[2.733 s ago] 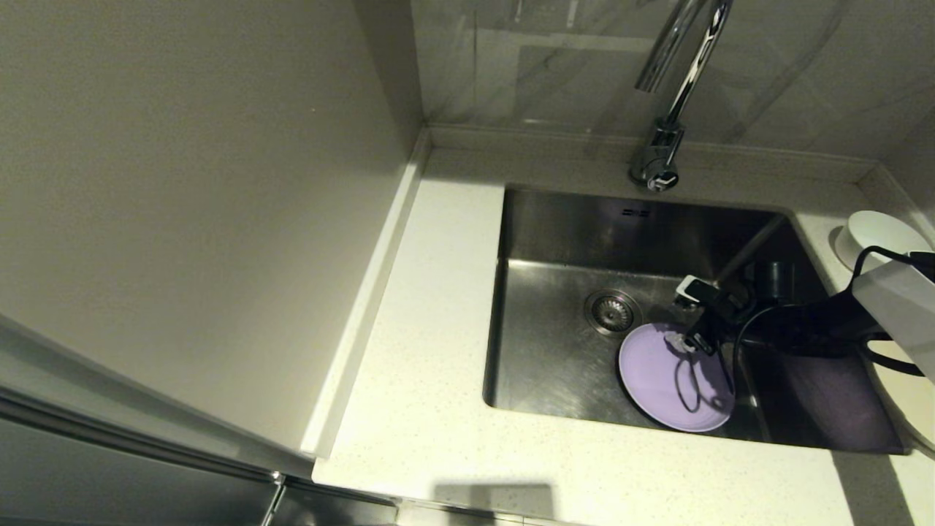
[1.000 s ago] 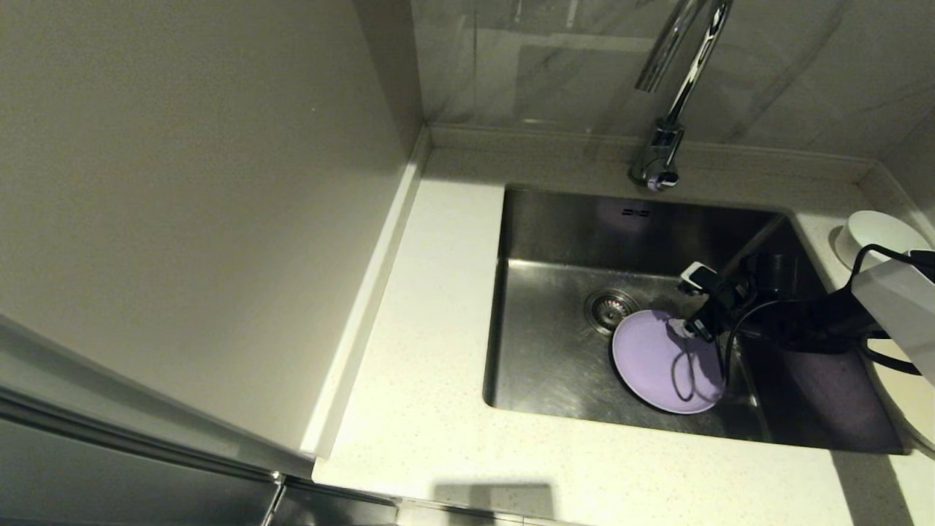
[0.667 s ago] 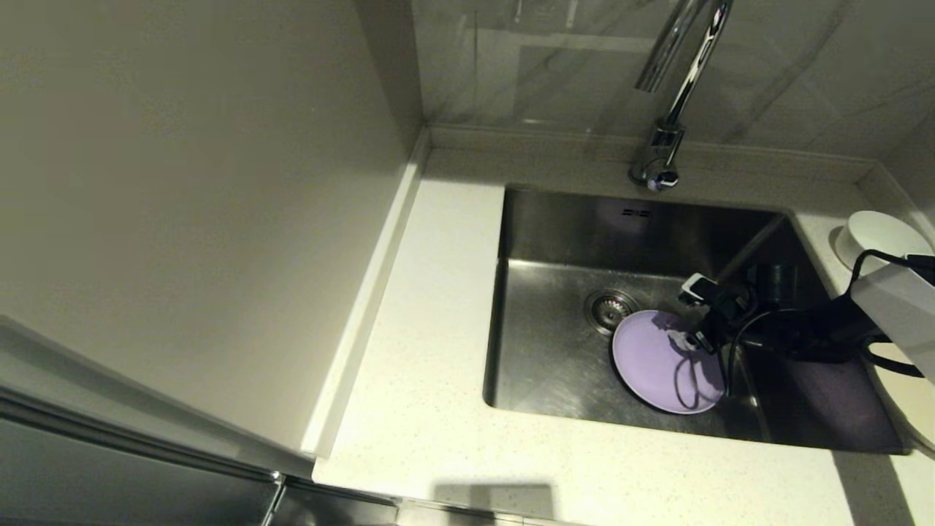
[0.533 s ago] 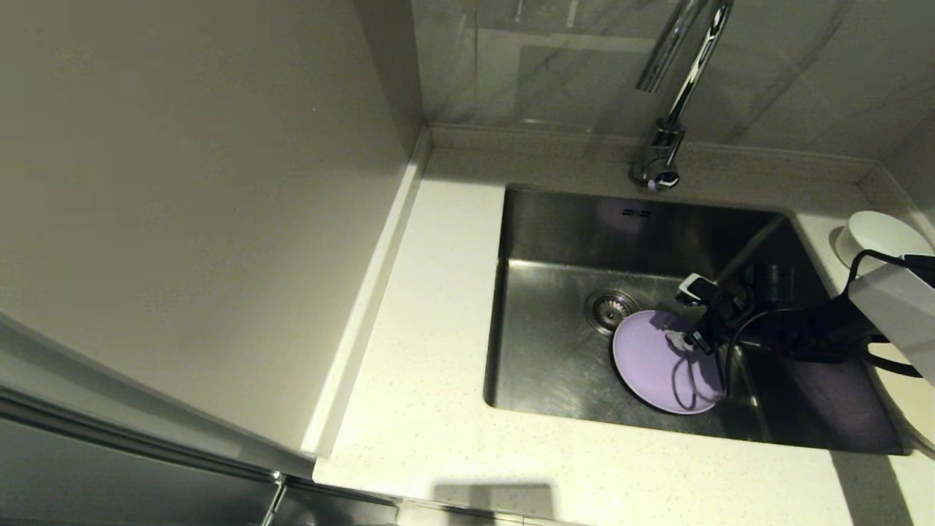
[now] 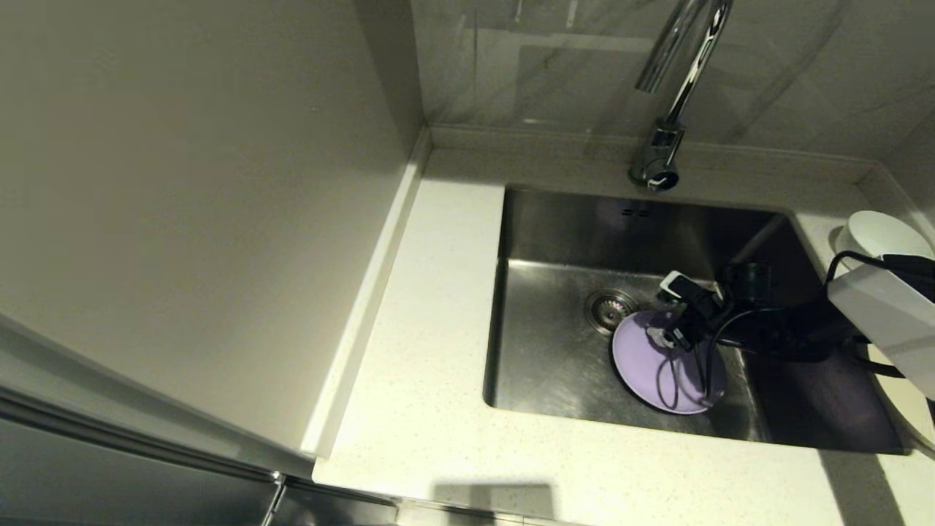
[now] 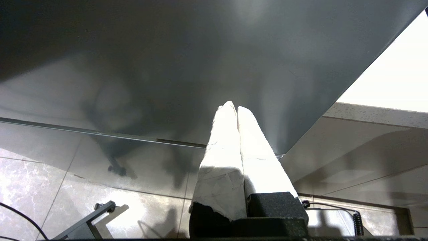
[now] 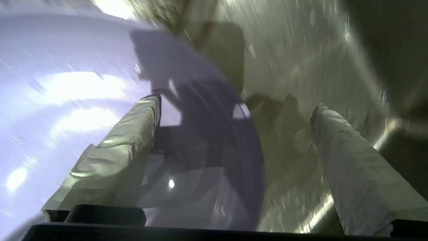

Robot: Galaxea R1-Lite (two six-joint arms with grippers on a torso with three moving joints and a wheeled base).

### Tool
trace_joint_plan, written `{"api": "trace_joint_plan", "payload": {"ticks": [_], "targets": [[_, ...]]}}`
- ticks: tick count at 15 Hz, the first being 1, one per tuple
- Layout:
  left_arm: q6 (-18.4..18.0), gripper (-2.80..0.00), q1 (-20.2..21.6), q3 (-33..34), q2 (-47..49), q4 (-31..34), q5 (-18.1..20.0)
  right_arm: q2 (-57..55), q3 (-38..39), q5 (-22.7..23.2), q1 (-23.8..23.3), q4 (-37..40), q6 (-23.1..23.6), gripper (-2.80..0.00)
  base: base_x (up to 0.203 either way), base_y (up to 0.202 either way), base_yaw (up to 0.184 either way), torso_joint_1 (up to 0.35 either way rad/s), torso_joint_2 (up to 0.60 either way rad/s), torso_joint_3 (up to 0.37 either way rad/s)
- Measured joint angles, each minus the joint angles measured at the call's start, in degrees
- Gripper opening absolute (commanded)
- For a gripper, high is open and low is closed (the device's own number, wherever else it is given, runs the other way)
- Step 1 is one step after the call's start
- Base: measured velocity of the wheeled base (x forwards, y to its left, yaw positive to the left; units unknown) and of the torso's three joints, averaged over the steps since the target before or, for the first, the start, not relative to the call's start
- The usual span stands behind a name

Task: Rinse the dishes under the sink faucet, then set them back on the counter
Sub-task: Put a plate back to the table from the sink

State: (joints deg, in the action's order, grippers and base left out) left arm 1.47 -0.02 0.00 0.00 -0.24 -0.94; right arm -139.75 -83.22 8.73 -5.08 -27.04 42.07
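A lavender plate [image 5: 657,365] lies on the floor of the steel sink [image 5: 555,343], just right of the drain strainer [image 5: 610,310]. My right gripper [image 5: 667,310] is open low in the basin, straddling the plate's far rim. In the right wrist view one finger [image 7: 130,137] is over the plate [image 7: 67,100] and the other [image 7: 347,160] is over bare steel, with nothing clamped between them [image 7: 235,105]. The faucet [image 5: 661,157] stands behind the basin. A white bowl [image 5: 876,232] and a cream plate [image 5: 913,416] rest on the counter [image 5: 438,329] at right. My left gripper [image 6: 234,108] is shut and parked.
A tall wall panel [image 5: 182,219] rises along the counter's left side. A low raised edge [image 5: 555,139] runs behind the sink. My right arm's white link [image 5: 884,314] and its black cables [image 5: 701,358] hang over the right half of the basin.
The purple plate slid a little toward the drain early on and then stayed put. My right gripper, still open, has shifted left over the plate's far rim.
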Motion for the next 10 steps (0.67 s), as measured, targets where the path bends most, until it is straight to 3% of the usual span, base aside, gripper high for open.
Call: {"api": "trace_joint_plan", "payload": {"ticks": [10], "targets": [[-0.07,-2.8,0.0,0.0,0.0,0.02,0.0,4.09,6.09,-0.11,8.5,-1.87,-7.46,0.0,0.0,0.0,0.0,0.0,0.0,0.0]]}}
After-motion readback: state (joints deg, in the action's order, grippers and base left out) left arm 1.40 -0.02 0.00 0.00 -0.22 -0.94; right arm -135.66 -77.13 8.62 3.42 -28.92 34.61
